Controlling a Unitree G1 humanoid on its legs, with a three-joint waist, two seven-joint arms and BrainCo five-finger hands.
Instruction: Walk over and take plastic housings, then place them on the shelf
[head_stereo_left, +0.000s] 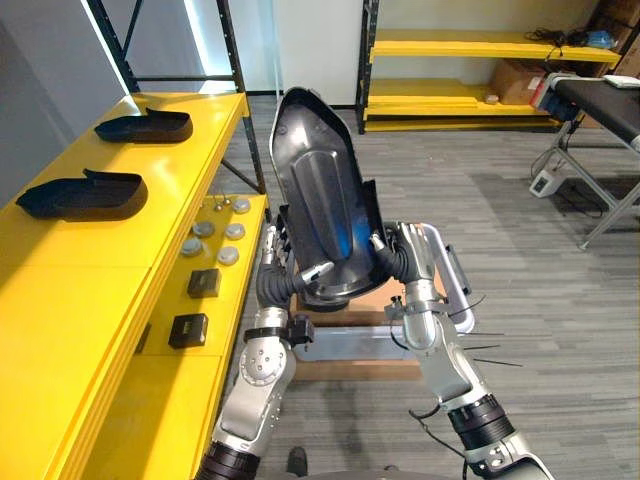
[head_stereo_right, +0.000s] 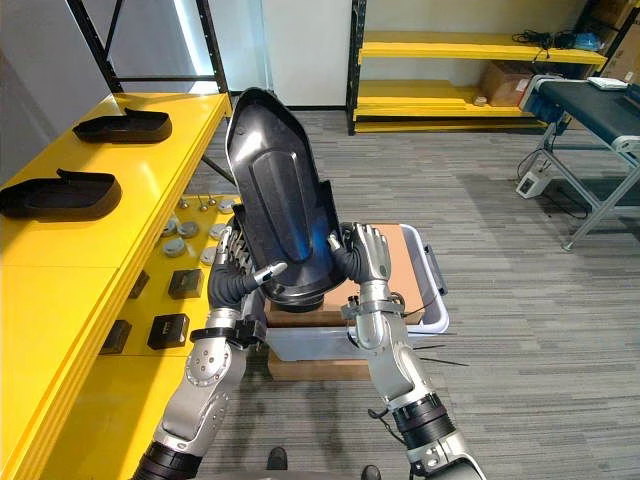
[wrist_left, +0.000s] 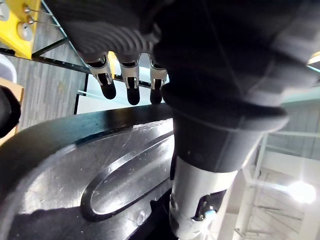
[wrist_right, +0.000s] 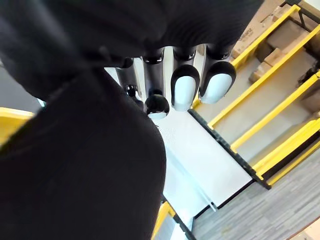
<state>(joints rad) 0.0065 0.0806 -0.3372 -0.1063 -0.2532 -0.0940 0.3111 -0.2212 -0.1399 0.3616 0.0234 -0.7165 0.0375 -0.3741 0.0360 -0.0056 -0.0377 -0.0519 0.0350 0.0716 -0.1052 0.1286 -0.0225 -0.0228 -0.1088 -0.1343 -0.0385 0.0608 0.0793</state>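
1. nearest to the camera, the left hand (head_stereo_left: 288, 278) and the right hand (head_stereo_left: 402, 258) are at the low end of a big black plastic housing (head_stereo_left: 322, 190), one hand at each side. it stands nearly upright in front of the robot, with the hollow glossy side toward the head camera.
2. left hand: in the eye views the thumb lies on the inner face and the fingers go behind the edge, but the housing is not pinched yet. the left wrist view adds what they hide: the fingers (wrist_left: 129, 85) reach past the rim, nearly straight.
3. right hand: the eye views show the thumb on the front rim and the fingers closed round the side edge. the right wrist view gives a row of fingertips (wrist_right: 184, 85) beside a dark mass – the contact itself cannot be read there.
4. under the housing a grey bin (head_stereo_right: 305, 345) is on the floor, with brown cardboard (head_stereo_right: 412, 262) above it – the right eye view shows more of the cardboard.
5. to the left is the yellow shelf (head_stereo_left: 80, 290). its lower level carries small black boxes (head_stereo_left: 188, 330) and round silver parts (head_stereo_left: 215, 240). on its top lie a near housing (head_stereo_left: 85, 195) and a far housing (head_stereo_left: 147, 126).
6. farthest is a second yellow shelf (head_stereo_left: 480, 45) with a cardboard box (head_stereo_left: 515, 80), and a dark-topped table (head_stereo_left: 600, 100) to its right.
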